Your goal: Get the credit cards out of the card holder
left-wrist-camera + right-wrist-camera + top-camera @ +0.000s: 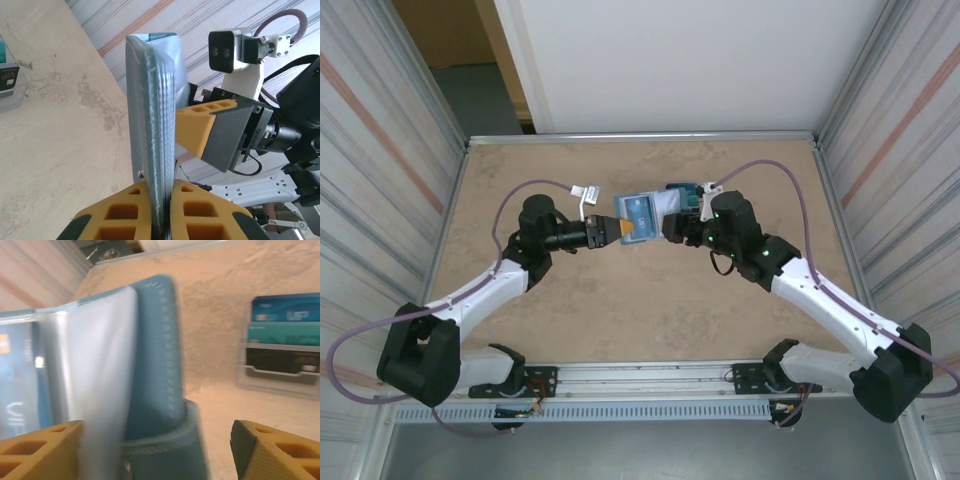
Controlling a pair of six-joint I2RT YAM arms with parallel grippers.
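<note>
The teal-blue card holder (638, 216) hangs above the table's middle, its edge pinched in my shut left gripper (607, 231). In the left wrist view the card holder (152, 110) stands edge-on between my orange fingertips (125, 215), and the gripper (162, 222) is clamped on it. My right gripper (672, 226) is open at its other side. In the right wrist view the holder's teal cover (155, 360) and clear sleeves (105, 365) lie between the spread jaws of the gripper (155, 452). A blue credit card (20, 390) sits in a sleeve.
A small clear stand (280, 372) on the table behind the holder carries a blue card (285, 315), a teal card (282, 332) and a dark one. The same stand (682, 189) is near the right arm's wrist. Corrugated walls close in both sides.
</note>
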